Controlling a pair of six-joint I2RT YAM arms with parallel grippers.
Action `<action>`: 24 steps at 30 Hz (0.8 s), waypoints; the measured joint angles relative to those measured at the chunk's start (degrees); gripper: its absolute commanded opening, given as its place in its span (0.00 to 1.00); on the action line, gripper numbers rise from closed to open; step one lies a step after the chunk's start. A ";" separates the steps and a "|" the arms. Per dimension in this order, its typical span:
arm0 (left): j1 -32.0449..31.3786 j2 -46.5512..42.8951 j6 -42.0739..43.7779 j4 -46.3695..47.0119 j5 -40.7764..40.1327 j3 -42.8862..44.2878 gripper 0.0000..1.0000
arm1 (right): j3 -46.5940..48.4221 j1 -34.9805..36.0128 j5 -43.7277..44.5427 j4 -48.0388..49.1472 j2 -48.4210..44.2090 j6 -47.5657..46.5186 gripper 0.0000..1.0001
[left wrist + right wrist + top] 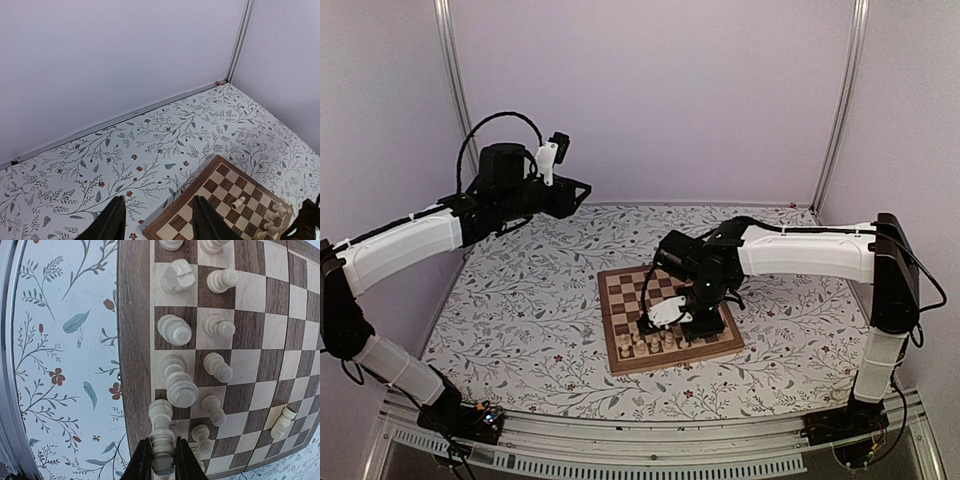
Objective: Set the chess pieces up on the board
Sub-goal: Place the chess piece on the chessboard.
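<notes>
The board (pixel 620 290) lies right of centre on the floral cloth. Cream chess pieces (pixel 645 345) stand along its near edge. In the right wrist view they form two rows (pixel 172 330) by the board's border (pixel 134 340), and one piece (pixel 282 422) lies on its side farther in. My right gripper (pixel 162 454) is shut on a cream piece (pixel 161 437) low over the edge row near the corner. In the top view this gripper (pixel 665 322) hovers just behind the rows. My left gripper (pixel 157 212) is open and empty, raised high at the back left (pixel 582 190).
The floral tablecloth (pixel 520 300) covers the table around the board. Grey walls and metal corner posts (pixel 840 100) close in the back and sides. From the left wrist the board's far corner (pixel 215 187) and the lying piece (pixel 238 202) show below.
</notes>
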 measured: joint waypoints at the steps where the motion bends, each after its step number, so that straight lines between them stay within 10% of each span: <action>1: -0.02 0.00 -0.02 0.00 0.13 0.00 0.46 | 0.04 0.00 0.20 0.02 0.13 0.17 0.06; 24: 0.00 0.00 -0.87 -0.35 1.84 0.09 0.46 | 0.61 0.07 3.93 2.10 2.03 0.85 0.35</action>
